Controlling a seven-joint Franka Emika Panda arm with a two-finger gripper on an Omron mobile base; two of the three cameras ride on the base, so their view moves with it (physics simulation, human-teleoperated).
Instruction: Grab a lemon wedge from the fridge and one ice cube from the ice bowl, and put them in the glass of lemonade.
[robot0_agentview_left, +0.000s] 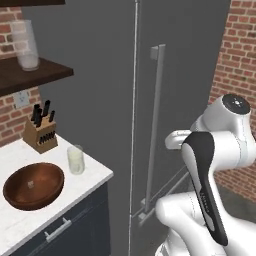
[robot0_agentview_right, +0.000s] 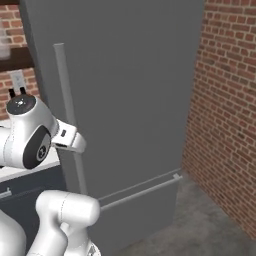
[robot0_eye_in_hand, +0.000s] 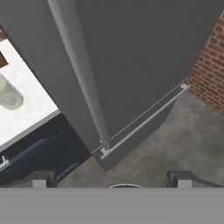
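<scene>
The fridge (robot0_agentview_left: 110, 100) (robot0_agentview_right: 130, 90) (robot0_eye_in_hand: 131, 57) stands tall and dark grey with its doors shut, so the lemon wedge is hidden. A long light-grey bar handle (robot0_agentview_left: 156, 125) (robot0_agentview_right: 67, 115) (robot0_eye_in_hand: 83, 83) runs down its door. My gripper (robot0_eye_in_hand: 111, 179) is open and holds nothing; it hangs in front of that handle, looking down the door. On the white counter (robot0_agentview_left: 95, 172) to the left sits the ice bowl (robot0_agentview_left: 34, 185), dark reddish wood with a small pale cube (robot0_agentview_left: 31, 184) inside. The glass of lemonade (robot0_agentview_left: 76, 159) (robot0_eye_in_hand: 8, 94) stands just beyond the bowl, near the fridge.
A knife block (robot0_agentview_left: 41, 131) stands at the counter's back, under a dark shelf (robot0_agentview_left: 35, 72) carrying a frosted glass (robot0_agentview_left: 25, 45). A horizontal bar handle (robot0_eye_in_hand: 144, 120) (robot0_agentview_right: 140, 192) crosses the fridge's lower drawer. A brick wall (robot0_agentview_right: 225, 125) closes in on the right.
</scene>
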